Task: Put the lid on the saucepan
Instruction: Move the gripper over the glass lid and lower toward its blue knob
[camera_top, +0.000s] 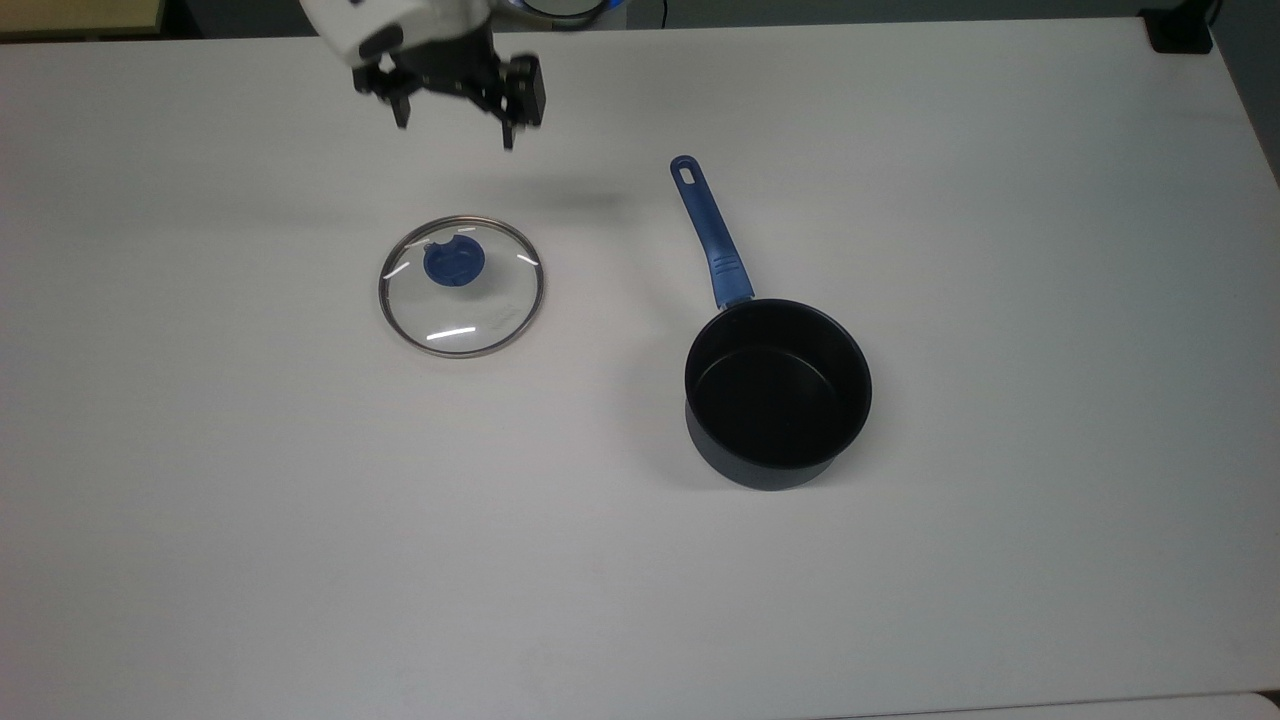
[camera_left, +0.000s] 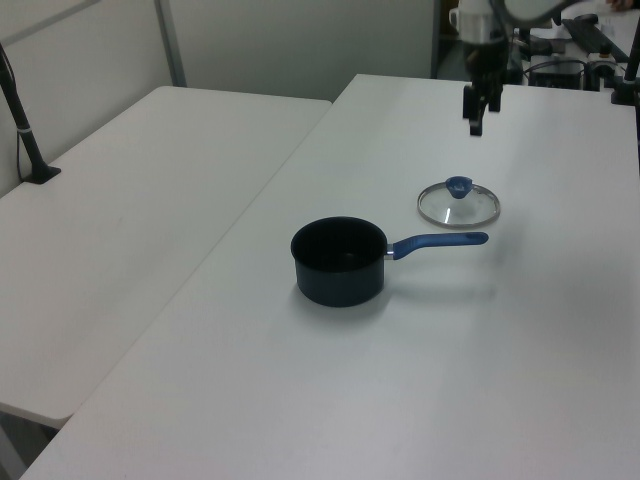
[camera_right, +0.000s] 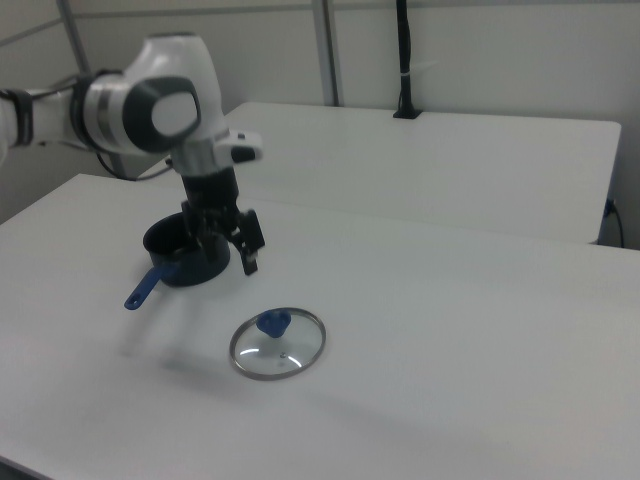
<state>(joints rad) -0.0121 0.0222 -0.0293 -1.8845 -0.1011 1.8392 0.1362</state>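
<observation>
The gripper hangs spread and empty above the table, just beyond the lid; the saucepan sits well apart.

A lab or office-type test room is shown, not a kitchen. Two plain white tables are pushed edge to edge, and bare grey partition panels with metal posts are seen behind them at 12 o'clock in the right view. A black pole with a cable is clamped at the second table's edge, at 9 o'clock in the left view. Cables and black equipment are seen past the table at 1 o'clock in the left view. A white robot arm is set over the table.
</observation>
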